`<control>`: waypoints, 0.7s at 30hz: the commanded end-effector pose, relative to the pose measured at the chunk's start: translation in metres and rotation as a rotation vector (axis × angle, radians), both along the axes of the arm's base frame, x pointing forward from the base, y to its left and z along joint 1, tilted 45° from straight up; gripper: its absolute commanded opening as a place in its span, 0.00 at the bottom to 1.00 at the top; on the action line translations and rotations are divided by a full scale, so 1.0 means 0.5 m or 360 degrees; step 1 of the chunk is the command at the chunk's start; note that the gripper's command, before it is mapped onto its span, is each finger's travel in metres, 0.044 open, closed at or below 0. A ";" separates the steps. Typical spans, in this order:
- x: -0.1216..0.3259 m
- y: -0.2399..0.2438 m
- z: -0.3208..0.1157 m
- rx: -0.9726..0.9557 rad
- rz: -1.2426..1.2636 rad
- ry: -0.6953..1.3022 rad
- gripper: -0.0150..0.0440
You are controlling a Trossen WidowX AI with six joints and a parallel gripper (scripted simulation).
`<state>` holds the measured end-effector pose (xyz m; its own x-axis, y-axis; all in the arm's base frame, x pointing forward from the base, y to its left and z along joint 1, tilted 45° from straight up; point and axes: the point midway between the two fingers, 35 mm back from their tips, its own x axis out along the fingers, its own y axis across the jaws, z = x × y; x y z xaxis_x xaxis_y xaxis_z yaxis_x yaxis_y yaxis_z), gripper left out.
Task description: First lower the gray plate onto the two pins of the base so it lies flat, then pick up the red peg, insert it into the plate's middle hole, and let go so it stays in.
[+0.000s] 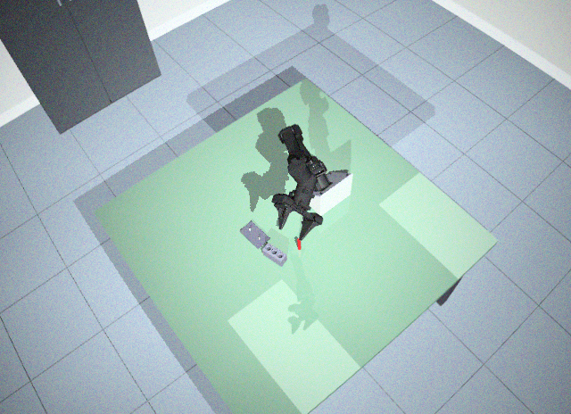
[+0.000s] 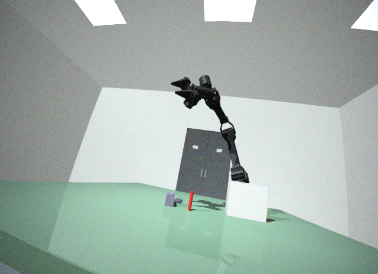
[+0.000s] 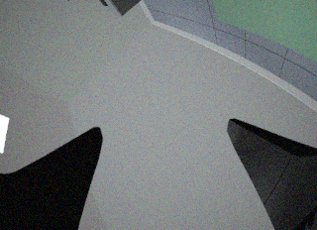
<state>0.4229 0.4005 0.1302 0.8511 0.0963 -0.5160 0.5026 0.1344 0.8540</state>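
The gray plate (image 1: 275,258) (image 2: 169,199) has three holes in its upper face and stands on the table, beside the end of the base. The flat gray base (image 1: 251,236) (image 2: 179,201) shows two small pale pins, with no plate over them. The red peg (image 1: 298,244) (image 2: 191,201) stands upright on the table, apart from plate and base. My gripper (image 1: 290,233) (image 2: 173,88) (image 3: 165,129) is open and empty, high above the table. In the wrist view only its two dark fingers are plain; the plate and base are not recognisable there.
The green table (image 1: 175,235) (image 2: 121,216) carries the white block (image 1: 335,197) (image 2: 247,201) on which the arm is mounted. The arm leans over from it. A dark cabinet (image 1: 78,45) (image 2: 202,161) stands beyond the table. The wrist view faces mostly gray wall, with a table corner at upper right.
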 end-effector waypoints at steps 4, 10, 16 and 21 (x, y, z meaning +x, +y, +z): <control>0.026 -0.197 -0.144 -0.0409 -0.0226 0.0400 1.00; 0.001 -0.384 -0.226 -0.0730 -0.0432 0.0798 1.00; -0.064 -0.572 -0.267 -0.1025 -0.0633 0.1266 1.00; -0.133 -0.698 -0.267 -0.1214 -0.0763 0.1660 1.00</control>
